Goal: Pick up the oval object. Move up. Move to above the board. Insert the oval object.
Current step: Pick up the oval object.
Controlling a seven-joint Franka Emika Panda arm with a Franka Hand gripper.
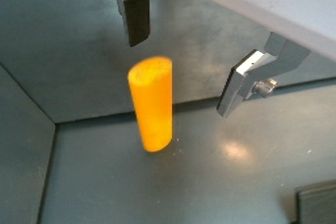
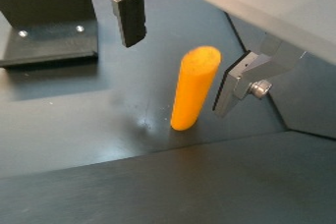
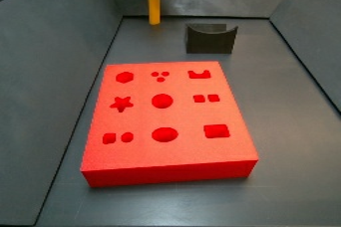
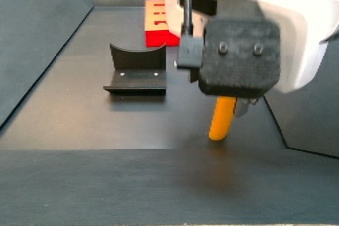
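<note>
The oval object [image 1: 151,105] is a smooth orange-yellow peg standing upright on the dark floor. It shows in both wrist views [image 2: 195,88] and both side views [image 3: 155,7] [image 4: 223,119]. My gripper [image 1: 184,76] [image 2: 179,77] is open just above the peg's top, one finger on each side, touching nothing. In a side view the gripper's body hides the peg's upper part. The board [image 3: 167,112] is a thick red block with shaped cut-outs lying flat on the floor, well away from the peg; its edge shows far off in a side view [image 4: 159,22].
The fixture [image 3: 209,38] [image 4: 135,71] [image 2: 46,27] stands on the floor between the peg and the board. Grey walls enclose the floor, and the peg stands close to the back wall near a corner.
</note>
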